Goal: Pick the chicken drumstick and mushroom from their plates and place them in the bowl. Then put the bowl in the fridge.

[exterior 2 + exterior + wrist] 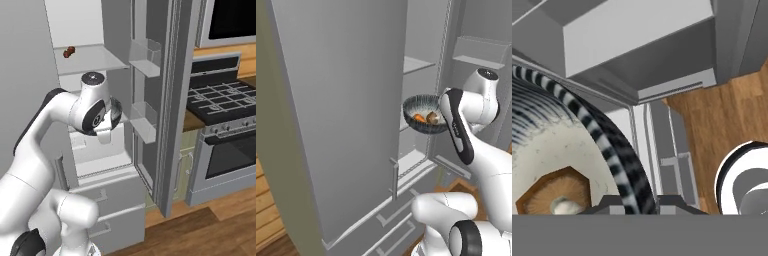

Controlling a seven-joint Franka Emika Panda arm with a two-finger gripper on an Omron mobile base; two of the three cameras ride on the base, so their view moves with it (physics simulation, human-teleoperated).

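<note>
Holding the bowl (423, 114) up at the open fridge (341, 115), right at the mouth of the compartment and level with the middle shelves. Dark rim, pale streaked inside, carried roughly level. Resting in it, the chicken drumstick (419, 118) in orange and the mushroom (432, 118) in tan-brown, side by side and touching. Arm's dark-striped forearm crossing just right of the bowl, hiding its near edge in the left base view.

From the hand camera, looking straight along the end effector (633, 205): fingertips pinched on the bowl's striped rim (607, 145), one tip inside the wall, one outside. Clamped on the bowl, then. Mushroom (554, 192) close up at lower left inside the bowl, brown cap underside with a pale stem. Beyond the rim, grey drawer fronts of the fridge's lower part and a patch of wooden floor (722, 130).

From the right base view, wrist tucked in front of the fridge interior, bowl hidden behind the arm. Small dark-red item (69, 51) lying on the upper shelf (95, 60), too small to identify. Clear door bins (145, 57) on the inner side of the open right door. Further right, a stove (225, 130) with black grates and an oven door beneath.
</note>
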